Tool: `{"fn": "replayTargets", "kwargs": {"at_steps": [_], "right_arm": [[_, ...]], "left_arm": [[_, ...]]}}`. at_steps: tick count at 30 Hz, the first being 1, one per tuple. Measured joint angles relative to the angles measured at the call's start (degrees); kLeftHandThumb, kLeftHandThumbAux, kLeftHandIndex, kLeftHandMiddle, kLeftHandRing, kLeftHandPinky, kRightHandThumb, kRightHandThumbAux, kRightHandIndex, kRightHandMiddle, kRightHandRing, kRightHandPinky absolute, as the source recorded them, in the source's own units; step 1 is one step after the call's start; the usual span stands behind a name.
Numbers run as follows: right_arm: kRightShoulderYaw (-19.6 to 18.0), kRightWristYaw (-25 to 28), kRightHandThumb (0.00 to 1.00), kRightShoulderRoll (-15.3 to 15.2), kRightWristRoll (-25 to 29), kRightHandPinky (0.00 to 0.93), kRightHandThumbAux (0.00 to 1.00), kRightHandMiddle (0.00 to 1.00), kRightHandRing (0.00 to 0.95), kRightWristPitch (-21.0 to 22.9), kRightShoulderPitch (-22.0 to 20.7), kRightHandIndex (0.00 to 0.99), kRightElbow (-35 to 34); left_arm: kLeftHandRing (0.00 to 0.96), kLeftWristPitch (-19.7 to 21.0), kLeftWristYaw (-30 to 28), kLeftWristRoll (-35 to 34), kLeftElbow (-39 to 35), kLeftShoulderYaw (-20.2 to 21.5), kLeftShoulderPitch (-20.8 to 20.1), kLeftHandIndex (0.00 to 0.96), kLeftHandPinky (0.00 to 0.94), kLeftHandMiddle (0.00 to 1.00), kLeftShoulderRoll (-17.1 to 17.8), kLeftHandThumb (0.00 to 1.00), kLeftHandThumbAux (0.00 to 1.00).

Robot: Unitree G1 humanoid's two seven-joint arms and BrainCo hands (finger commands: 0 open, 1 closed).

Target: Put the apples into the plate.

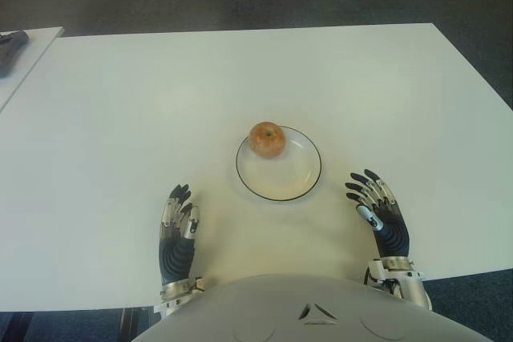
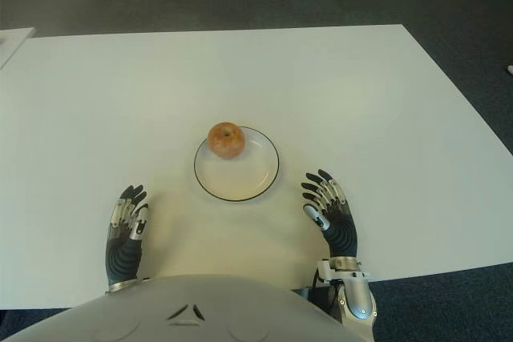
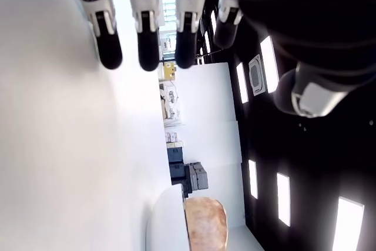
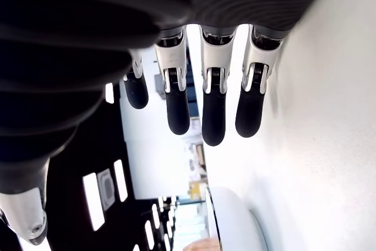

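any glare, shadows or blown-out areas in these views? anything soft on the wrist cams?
Eye views: even light, the table bright but not glaring, a faint shadow beside the apple on the plate. Left wrist view: the table is washed out to near white, ceiling lights show as bright bars, the left hand is dark and soft up close. Right wrist view: the same, the right hand backlit.

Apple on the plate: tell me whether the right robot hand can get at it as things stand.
Probably yes. The apple sits uncovered at the far edge of the plate, and the right robot hand lies open beside the plate's right side, with only bare table between them. The left robot hand is clear of the path.
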Motion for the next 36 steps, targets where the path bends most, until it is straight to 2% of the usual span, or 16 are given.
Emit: {"fn": "replayTargets", "kwargs": {"at_steps": [11,17,22,29,36], "right_arm": [[-0.34,0.72,0.418,-0.11,0.19,0.298,0.621,0.258,0.274,-0.5,0.05,0.149,0.41],[-0.57,1.24,0.412,-0.2,0.29,0.305,0.618,0.256,0.272,-0.87,0.05,0.149,0.69],[-0.65,1.36,0.415,-0.22,0.29,0.315,0.615,0.257,0.277,-0.83,0.05,0.149,0.65],[-0.65,0.58,0.436,-0.22,-0.12,0.312,0.607,0.257,0.283,0.03,0.19,0.136,-0.13],[-0.61,-0.11,0.445,-0.21,-0.65,0.306,0.609,0.255,0.279,0.11,0.26,0.125,-0.42]], "left_arm": [[0.157,-0.6,0.01,1.21,0.11,-0.36,0.75,0.117,0.185,0.145,-0.03,0.084,0.456],[0.179,-1.51,0.38,2.28,0.26,-0.36,0.94,0.124,0.219,0.16,-0.08,0.09,0.476],[0.181,-2.29,1.11,2.89,0.3,-0.39,0.94,0.128,0.209,0.163,-0.13,0.098,0.479],[0.14,-1.73,1.11,2.4,0.24,-1.32,1.45,0.116,0.168,0.127,-0.12,0.102,0.485],[0.134,-0.38,1.18,2.56,-0.42,-1.9,1.92,0.108,0.17,0.121,-0.13,0.104,0.49]]}}
